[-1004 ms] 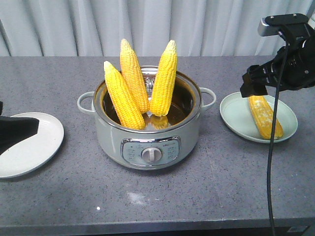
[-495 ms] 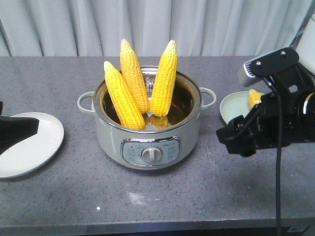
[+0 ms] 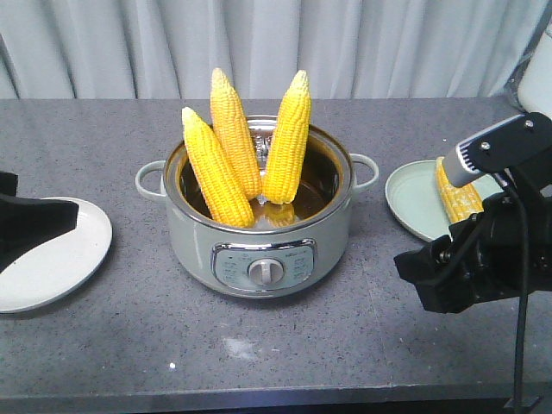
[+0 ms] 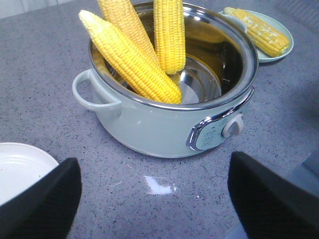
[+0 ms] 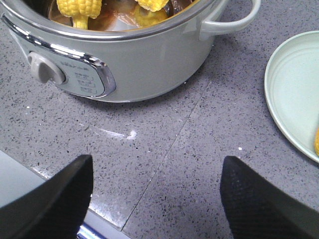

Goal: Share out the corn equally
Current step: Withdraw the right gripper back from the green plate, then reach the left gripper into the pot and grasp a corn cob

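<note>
Three cobs of the corn (image 3: 235, 134) stand upright in the pale green electric pot (image 3: 259, 250) at the centre of the grey speckled countertop (image 3: 345, 345). Their bases rest on the steel inner bowl and their paler tips rise well above the rim; two lean together on the left, and the third stands apart on the right. The fourth cob (image 3: 457, 194) lies flat on the right plate (image 3: 410, 203), beside the pot's right handle. The left plate (image 3: 52, 267) is white and carries no cob. The left gripper (image 4: 154, 164) hangs over the near edge of the left plate, fingers spread wide and facing the pot. The right gripper (image 5: 157, 159) sits low in front of the right plate, jaws likewise apart, with only countertop between them. A pale curtain (image 3: 345, 43) hangs behind the counter.
</note>
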### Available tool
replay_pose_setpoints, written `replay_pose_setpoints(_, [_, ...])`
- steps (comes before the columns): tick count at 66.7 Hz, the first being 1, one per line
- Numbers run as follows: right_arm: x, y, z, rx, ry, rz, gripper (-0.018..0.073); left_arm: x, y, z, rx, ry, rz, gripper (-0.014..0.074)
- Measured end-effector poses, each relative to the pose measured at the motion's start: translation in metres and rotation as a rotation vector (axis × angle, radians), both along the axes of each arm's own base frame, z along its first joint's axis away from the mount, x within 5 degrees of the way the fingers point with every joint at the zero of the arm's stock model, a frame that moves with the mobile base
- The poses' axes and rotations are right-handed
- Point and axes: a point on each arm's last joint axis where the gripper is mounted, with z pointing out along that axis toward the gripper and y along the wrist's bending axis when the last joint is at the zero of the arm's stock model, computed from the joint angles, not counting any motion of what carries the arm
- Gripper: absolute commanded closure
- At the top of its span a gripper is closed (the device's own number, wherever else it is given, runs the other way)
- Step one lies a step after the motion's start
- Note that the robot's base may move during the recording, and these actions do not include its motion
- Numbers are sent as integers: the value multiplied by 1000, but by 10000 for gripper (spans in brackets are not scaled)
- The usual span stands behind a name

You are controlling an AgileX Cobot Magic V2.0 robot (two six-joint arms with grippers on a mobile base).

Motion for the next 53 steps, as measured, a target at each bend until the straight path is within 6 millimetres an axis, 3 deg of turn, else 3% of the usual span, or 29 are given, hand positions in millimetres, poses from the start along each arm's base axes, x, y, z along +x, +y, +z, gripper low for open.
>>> replay_pose_setpoints(30, [-1,0,-1,-4,9,2,53,24,-52,12,-12,2,-197,45])
replay_pose_setpoints(43, [-1,0,-1,-4,9,2,53,45,-77,7,92,78,-160,45])
replay_pose_setpoints(53, [-1,0,-1,-4,9,2,53,60,-108,3,186,123,-106,45])
